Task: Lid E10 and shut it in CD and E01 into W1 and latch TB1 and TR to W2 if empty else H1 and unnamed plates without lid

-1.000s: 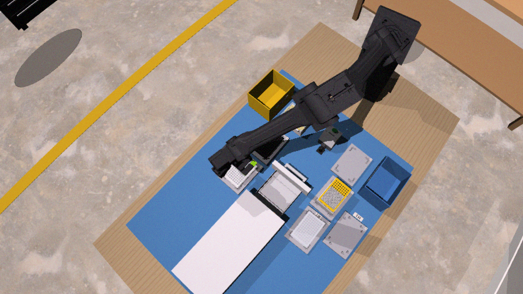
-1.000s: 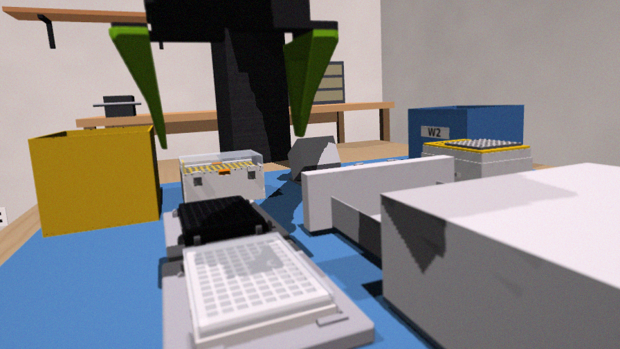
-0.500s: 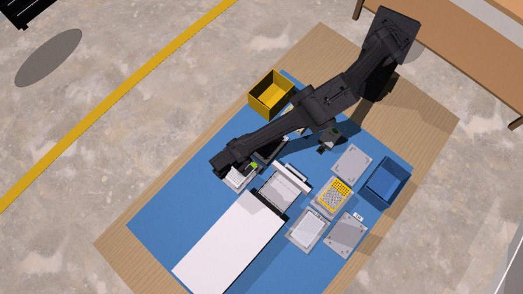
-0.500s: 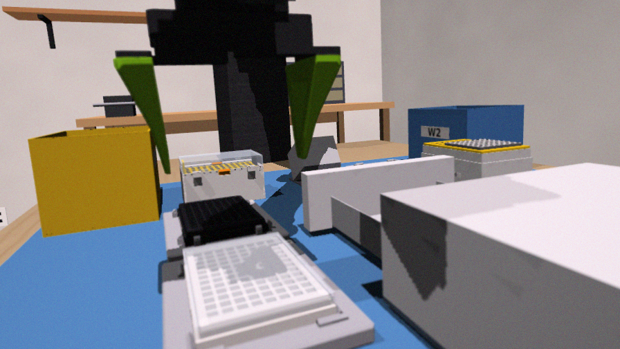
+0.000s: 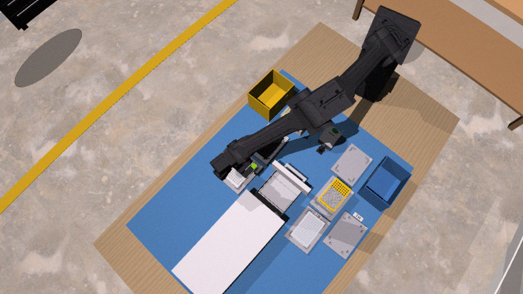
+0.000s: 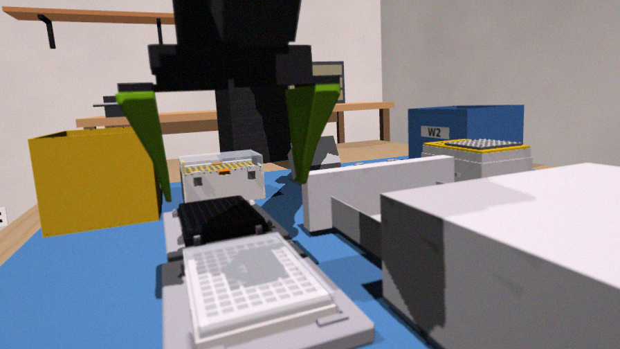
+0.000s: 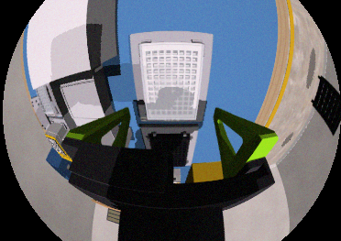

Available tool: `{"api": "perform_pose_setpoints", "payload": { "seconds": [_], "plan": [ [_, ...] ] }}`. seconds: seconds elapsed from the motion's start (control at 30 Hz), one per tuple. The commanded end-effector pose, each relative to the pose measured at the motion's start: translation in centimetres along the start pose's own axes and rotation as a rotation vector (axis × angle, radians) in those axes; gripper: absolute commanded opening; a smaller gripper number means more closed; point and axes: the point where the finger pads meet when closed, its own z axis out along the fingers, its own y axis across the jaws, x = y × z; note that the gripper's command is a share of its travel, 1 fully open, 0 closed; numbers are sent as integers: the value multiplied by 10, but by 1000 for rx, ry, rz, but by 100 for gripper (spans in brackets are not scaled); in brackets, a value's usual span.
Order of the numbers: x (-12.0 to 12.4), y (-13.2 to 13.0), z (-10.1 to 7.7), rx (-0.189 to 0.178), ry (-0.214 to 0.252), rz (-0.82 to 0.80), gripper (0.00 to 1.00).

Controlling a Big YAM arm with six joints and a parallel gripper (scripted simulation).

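Note:
My gripper [image 6: 232, 190] is open and empty, with its green fingers pointing down on either side of the white plate. The fingertips hang some way above that plate. The black plate sits in a grey nest, and the white plate [image 6: 256, 281] sits in the nest in front of it. In the wrist view the white plate [image 7: 170, 85] lies ahead of the open fingers. From above, the gripper [image 5: 246, 169] is over the white plate [image 5: 235, 177], and the arm hides most of the black plate. The yellow bin W1 [image 5: 271, 93] stands at the mat's far edge.
The cooler's white housing [image 5: 231, 244] has its drawer [image 5: 281, 188] pulled open. The tip rack with a yellow top [image 5: 334, 194], another white plate [image 5: 307, 229], two bare grey nests [image 5: 351, 163] [image 5: 345, 234], the blue bin W2 [image 5: 385, 186] and the green key [image 5: 333, 130] lie to the right. The tip box TB1 [image 6: 222, 174] stands behind the black plate.

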Motion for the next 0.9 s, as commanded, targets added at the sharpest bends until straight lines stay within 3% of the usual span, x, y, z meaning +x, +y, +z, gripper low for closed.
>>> {"api": "perform_pose_setpoints", "payload": {
  "seconds": [0.0,0.07,0.47,0.53,0.57,0.7,0.87],
  "plan": [
    [-32,4,-11,7,-62,-19,100],
    [-22,4,3,2,-42,-12,100],
    [-22,5,20,0,-42,-12,100],
    [-22,5,20,0,-42,-12,100],
    [-30,-12,4,24,-63,-6,100],
    [-21,-2,24,7,-43,-6,100],
    [-22,2,32,3,-42,-9,100]
  ]
}}
